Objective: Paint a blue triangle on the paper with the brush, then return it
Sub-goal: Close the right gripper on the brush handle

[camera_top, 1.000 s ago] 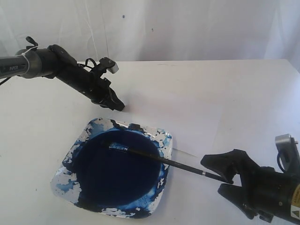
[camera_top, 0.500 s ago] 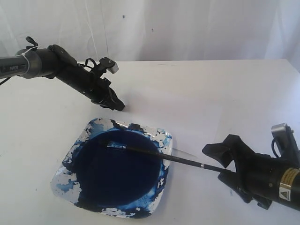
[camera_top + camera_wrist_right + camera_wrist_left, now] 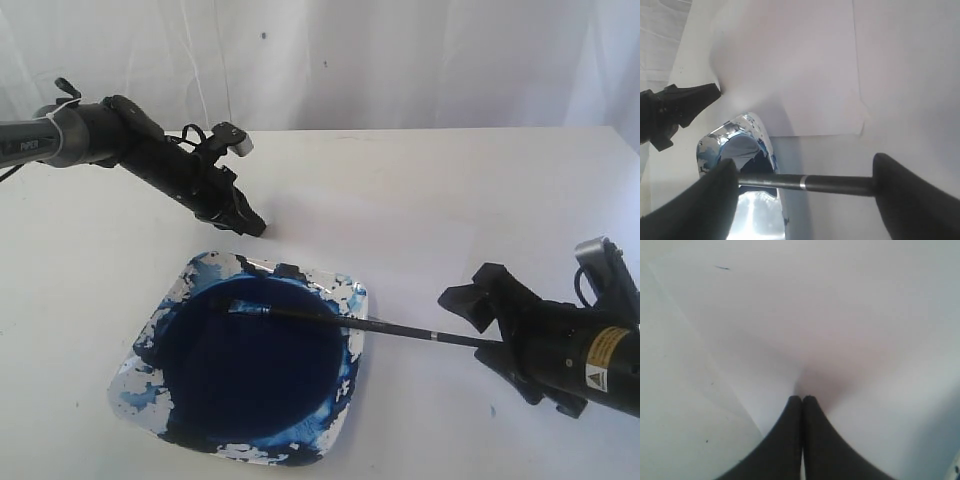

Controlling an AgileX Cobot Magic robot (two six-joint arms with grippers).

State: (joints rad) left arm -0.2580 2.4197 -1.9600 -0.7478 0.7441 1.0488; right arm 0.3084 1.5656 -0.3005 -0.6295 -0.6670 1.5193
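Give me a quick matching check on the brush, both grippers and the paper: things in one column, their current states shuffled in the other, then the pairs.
1. brush
2. left gripper
3. right gripper
4. paper

A. white, no triangle showing
B. jaws apart, one on each side of the handle
C. bristles in the blue paint of the dish
D. jaws shut, tips down at the paper

Pairs: 1-C, 2-D, 3-B, 4-A
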